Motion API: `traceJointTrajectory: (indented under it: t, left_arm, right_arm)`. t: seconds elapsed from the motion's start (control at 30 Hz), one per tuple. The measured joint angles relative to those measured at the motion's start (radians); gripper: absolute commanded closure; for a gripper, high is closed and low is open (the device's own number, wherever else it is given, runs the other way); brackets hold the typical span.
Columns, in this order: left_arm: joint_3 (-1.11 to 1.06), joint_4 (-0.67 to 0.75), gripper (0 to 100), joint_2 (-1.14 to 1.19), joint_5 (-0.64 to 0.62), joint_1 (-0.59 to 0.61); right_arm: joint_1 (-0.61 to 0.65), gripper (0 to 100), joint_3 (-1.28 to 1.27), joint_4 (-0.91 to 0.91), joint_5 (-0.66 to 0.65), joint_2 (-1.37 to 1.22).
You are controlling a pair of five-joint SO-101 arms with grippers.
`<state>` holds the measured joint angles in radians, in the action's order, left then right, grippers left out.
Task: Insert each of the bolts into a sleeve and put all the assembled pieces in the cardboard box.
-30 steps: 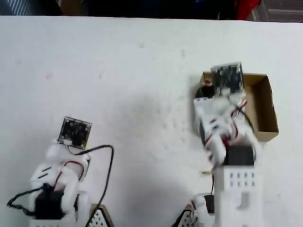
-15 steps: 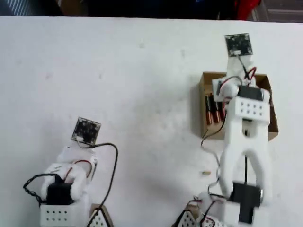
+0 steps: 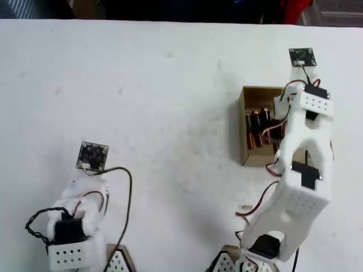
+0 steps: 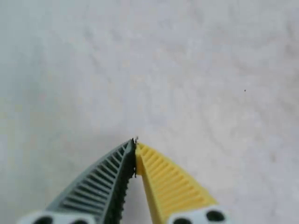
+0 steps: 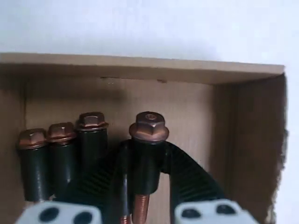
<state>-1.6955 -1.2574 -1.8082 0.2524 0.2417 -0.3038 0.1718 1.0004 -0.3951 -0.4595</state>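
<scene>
The cardboard box (image 3: 243,126) stands on the right half of the white table, and my right arm (image 3: 300,147) stretches over it. Inside the box (image 5: 140,70), my right gripper (image 5: 145,151) is shut on an assembled piece (image 5: 148,128), a copper bolt with a hex head in a dark sleeve, held nearly level. Beside it, three more assembled pieces (image 5: 60,140) lie against the box wall; they appear as copper and dark shapes (image 3: 258,129) from above. My left arm (image 3: 74,226) sits at the near left. Its gripper (image 4: 135,142) is shut on nothing, its grey and yellow fingers meeting above bare table.
The table (image 3: 159,102) is white and bare across its middle and far side. The two arm bases (image 3: 227,263) stand at the near edge. Red and black cables (image 3: 127,192) hang off both arms.
My right arm has unfolded and stretched farther out over the box, its wrist now past the far wall. My left arm has shifted a little near its base.
</scene>
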Motion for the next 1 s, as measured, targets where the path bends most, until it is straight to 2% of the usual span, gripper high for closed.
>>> traceJointTrajectory:
  t: [0.13,0.3,0.6,0.77,1.0]
  left_arm:
    - [0.0,0.0,98,0.0,0.0,0.0]
    - [0.0,0.0,98,0.0,0.0,0.0]
    - [0.0,-0.015,98,0.0,0.0,0.0]
    - [0.0,-0.015,98,0.0,0.0,0.0]
    - [0.0,-0.015,98,0.0,-0.005,0.005]
  right_arm:
    - [-0.018,98.1,0.103,0.075,-0.006,-0.078]
    - [-0.014,97.2,0.178,0.141,-0.089,-0.163]
    - [-0.015,78.9,0.275,0.245,-0.12,-0.215]
    - [-0.012,82.8,0.376,0.339,-0.12,-0.215]
    - [-0.003,98.4,0.635,0.554,-0.112,-0.215]
